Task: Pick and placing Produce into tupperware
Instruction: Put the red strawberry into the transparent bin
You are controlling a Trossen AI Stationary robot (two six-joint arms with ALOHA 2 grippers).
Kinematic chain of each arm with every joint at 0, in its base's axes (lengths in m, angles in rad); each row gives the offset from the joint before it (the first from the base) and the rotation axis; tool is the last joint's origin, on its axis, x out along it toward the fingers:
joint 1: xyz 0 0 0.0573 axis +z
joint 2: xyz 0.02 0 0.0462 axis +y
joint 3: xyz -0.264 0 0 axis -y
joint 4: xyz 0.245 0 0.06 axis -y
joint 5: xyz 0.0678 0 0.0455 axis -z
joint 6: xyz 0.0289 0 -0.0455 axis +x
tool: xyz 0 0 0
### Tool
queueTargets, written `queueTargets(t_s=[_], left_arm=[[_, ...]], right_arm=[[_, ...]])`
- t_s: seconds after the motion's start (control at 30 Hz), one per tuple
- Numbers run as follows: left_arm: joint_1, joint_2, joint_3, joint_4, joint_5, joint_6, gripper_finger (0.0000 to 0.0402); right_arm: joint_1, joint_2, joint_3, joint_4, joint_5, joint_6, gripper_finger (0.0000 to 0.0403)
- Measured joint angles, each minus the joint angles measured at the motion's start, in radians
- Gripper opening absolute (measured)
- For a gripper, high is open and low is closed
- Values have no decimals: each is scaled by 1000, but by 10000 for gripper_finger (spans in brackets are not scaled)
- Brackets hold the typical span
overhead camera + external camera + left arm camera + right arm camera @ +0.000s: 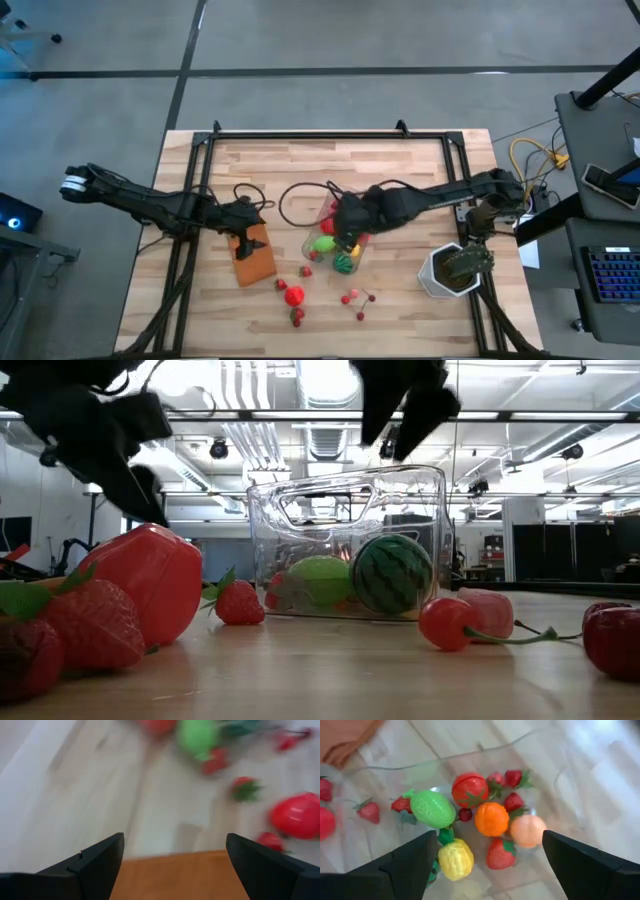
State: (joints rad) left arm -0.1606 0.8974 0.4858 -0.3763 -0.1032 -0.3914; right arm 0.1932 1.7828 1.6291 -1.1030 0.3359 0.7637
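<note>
Tupperware [338,238] sits near the middle of the wooden table [400,170], already part-filled: right wrist view shows a green fruit [432,808], a red tomato-like piece [469,789], an orange [491,818], a peach-coloured ball [527,830], a yellow piece [455,859] and several strawberries inside. Low view adds a small watermelon [392,574] against the clear wall. Right gripper [485,865] hangs directly over the container, fingers spread wide, nothing between them. Left gripper [172,862] hovers above the flat brown-orange rectangle [253,255], fingers also wide and empty. Loose produce remains on the boards on the near side of the container: a big red fruit [293,295], strawberries [297,317], cherries on stems [358,298]. Risks, as I judge them: the container is light and unanchored, so a finger catching its rim on the way out could shove or tip it; round pieces may roll off if nudged; cherry stems could snag a grasp; both arms work close together around the loose fruit and might collide. Table is pale butcher-block in a black frame, a potted plant [455,268] at the right arm's side. Beyond, an open workshop with ceiling ducts and strip lights.
</note>
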Motion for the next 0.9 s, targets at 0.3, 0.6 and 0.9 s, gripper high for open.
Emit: queueTargets(t_s=[0.3, 0.6, 0.9], left_arm=[[-47, 96, 4, 97, 191, 293, 336], [-219, 319, 130, 168, 205, 258, 336], [-351, 520, 291, 150, 86, 90, 336]], right_arm=[[213, -76, -3, -248, 163, 206, 352], [355, -72, -20, -382, 164, 440, 352], [401, -83, -30, -468, 218, 497, 347]])
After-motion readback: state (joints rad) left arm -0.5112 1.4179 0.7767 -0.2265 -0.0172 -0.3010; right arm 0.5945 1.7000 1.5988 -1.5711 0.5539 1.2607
